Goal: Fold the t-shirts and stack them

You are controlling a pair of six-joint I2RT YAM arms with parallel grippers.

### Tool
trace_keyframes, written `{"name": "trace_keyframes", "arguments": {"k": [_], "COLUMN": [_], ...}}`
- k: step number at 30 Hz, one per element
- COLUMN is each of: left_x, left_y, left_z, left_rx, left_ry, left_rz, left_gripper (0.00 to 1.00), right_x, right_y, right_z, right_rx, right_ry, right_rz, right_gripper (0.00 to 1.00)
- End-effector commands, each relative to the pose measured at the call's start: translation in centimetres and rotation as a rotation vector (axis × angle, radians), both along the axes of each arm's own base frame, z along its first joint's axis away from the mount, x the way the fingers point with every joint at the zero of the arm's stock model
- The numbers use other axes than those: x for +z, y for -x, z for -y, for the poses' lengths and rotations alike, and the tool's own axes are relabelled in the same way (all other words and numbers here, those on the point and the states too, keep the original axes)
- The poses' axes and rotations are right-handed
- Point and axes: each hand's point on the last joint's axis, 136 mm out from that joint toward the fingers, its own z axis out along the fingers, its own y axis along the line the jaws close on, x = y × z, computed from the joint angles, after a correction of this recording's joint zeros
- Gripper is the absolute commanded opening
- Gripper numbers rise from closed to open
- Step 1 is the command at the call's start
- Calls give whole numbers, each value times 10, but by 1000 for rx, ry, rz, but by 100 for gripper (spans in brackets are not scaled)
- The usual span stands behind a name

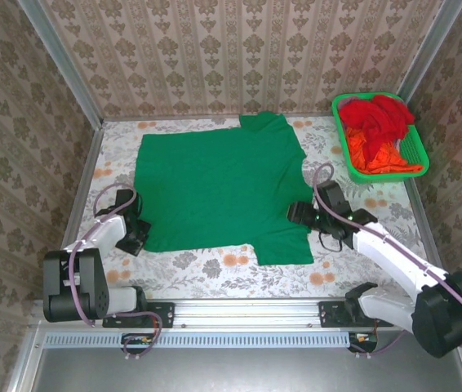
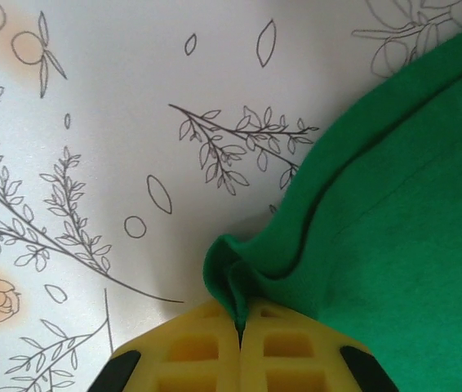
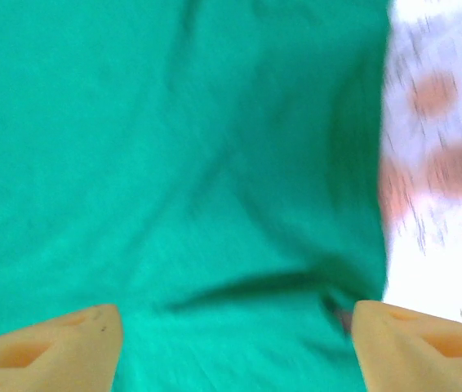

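Note:
A dark green t-shirt (image 1: 215, 184) lies spread flat in the middle of the table. My left gripper (image 1: 137, 237) sits at its near left corner. In the left wrist view its yellow fingers (image 2: 206, 351) are shut on a pinched fold of the green hem (image 2: 235, 282). My right gripper (image 1: 300, 214) is at the shirt's right side by the near sleeve. In the blurred right wrist view its fingers (image 3: 59, 343) stand wide apart over the green cloth (image 3: 174, 147), close to the shirt's edge. Red (image 1: 374, 114) and orange (image 1: 378, 157) t-shirts lie crumpled in the basket.
A bright green mesh basket (image 1: 415, 145) stands at the back right corner. The table has a floral cloth (image 1: 215, 265) and patterned walls (image 1: 215, 57) on three sides. A metal rail (image 1: 247, 310) carrying both arm bases runs along the near edge.

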Motion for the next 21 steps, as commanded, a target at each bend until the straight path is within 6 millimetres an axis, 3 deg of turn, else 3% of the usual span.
{"name": "trace_keyframes", "arguments": {"k": [1, 7, 15, 21], "left_x": [1, -1, -3, -4], "left_y": [-1, -1, 2, 2], "left_z": [1, 0, 2, 3], "left_rx": [-16, -23, -22, -22], "left_ry": [3, 0, 13, 17], "left_rz": [15, 13, 13, 13], "left_gripper": [0, 0, 0, 0], "right_x": [-29, -53, -61, -65], "right_y": [45, 64, 40, 28], "right_z": [13, 4, 13, 8], "right_rx": [-73, -118, -176, -177], "right_ry": [26, 10, 108, 109], "right_rz": [-171, -265, -231, -218], "right_gripper": [67, 59, 42, 39]}}
